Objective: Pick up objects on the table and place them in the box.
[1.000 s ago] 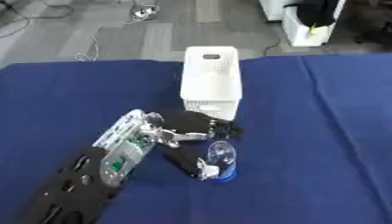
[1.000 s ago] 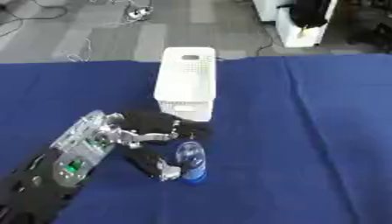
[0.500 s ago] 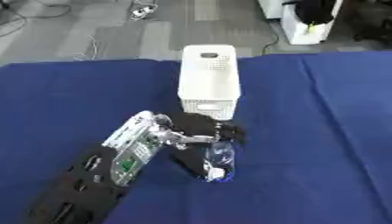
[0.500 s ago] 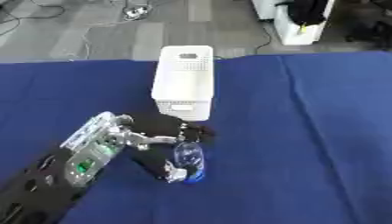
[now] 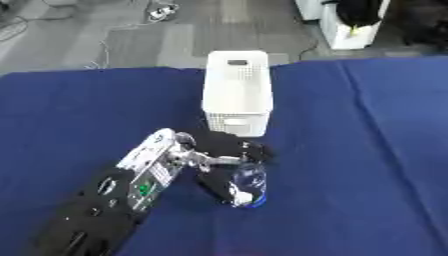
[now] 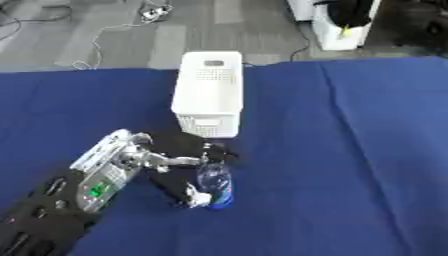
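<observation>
The tall white perforated plastic box (image 5: 236,90) stands just beyond the robot's left hand (image 5: 229,150), blocking the way straight ahead. The clear plastic bottle with a blue cap (image 5: 248,183) stands between the hand's open fingers. Bare dark blue tablecloth (image 5: 367,150) spreads to its right.

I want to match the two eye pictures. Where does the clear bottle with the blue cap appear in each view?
Left eye view: the bottle is below centre, slightly right, at the left hand.
Right eye view: the bottle is below centre, slightly left.
Shared landmark: the white box stands just above the bottle in both views.
</observation>
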Available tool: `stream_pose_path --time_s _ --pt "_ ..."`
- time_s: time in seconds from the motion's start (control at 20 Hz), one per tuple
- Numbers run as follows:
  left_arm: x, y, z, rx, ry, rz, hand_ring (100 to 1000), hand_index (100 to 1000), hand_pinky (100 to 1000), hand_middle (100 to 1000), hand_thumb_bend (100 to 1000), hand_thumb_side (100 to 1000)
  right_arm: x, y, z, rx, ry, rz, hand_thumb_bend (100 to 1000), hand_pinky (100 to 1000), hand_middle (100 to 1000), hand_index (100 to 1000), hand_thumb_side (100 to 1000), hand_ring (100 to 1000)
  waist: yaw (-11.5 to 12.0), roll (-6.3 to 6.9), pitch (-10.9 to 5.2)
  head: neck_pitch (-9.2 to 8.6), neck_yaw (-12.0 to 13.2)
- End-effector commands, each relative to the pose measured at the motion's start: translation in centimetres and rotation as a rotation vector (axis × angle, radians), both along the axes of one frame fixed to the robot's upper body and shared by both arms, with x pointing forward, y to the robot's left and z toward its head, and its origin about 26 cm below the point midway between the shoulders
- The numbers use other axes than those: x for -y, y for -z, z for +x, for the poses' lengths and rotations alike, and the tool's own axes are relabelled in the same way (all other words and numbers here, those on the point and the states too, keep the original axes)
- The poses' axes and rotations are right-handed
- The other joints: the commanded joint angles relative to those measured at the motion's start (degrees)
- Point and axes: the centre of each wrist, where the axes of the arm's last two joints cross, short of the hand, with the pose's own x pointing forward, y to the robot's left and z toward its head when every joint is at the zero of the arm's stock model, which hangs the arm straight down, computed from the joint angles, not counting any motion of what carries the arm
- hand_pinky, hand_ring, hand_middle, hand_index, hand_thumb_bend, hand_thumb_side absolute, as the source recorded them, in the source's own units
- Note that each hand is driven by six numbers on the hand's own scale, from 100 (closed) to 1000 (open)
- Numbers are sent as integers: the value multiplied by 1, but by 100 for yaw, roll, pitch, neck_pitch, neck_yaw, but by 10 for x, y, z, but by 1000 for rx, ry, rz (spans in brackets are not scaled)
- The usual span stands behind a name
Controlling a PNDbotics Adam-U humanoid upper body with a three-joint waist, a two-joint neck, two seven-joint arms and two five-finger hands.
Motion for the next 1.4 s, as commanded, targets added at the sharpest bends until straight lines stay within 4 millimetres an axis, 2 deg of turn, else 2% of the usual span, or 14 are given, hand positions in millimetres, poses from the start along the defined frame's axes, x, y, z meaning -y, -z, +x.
stream_pose_path --time_s 0.05,0.85,1.15,1.2,1.3,1.4 --pt "-1 -5 4 24 102 117 909 1000 889 1000 134 845 3 -17 2 32 -4 -29 100 902 830 872 1000 832 -11 -26 -66 -22 -20" --pt "-10 27 16 20 54 138 899 993 877 1000 166 828 1 -18 3 36 -9 -25 100 902 830 872 1000 832 -37 -16 1 -32 -31" --pt "-13 34 19 13 37 143 870 987 833 982 178 816 0 -18 4 37 -10 -24 100 903 830 872 1000 832 -38 -12 17 -29 -38" --pt "-14 35 19 14 33 144 860 980 821 964 198 799 0 -18 4 37 -10 -25 100 903 830 872 1000 832 -38 -12 19 -28 -39" --pt "-15 37 20 16 26 149 804 969 798 867 228 763 0 -18 4 37 -10 -24 100 903 830 872 1000 833 -38 -14 23 -26 -40" --pt "-16 39 20 20 19 152 742 958 735 786 251 719 0 -18 4 37 -10 -24 100 903 830 872 1000 833 -38 -15 27 -25 -41"
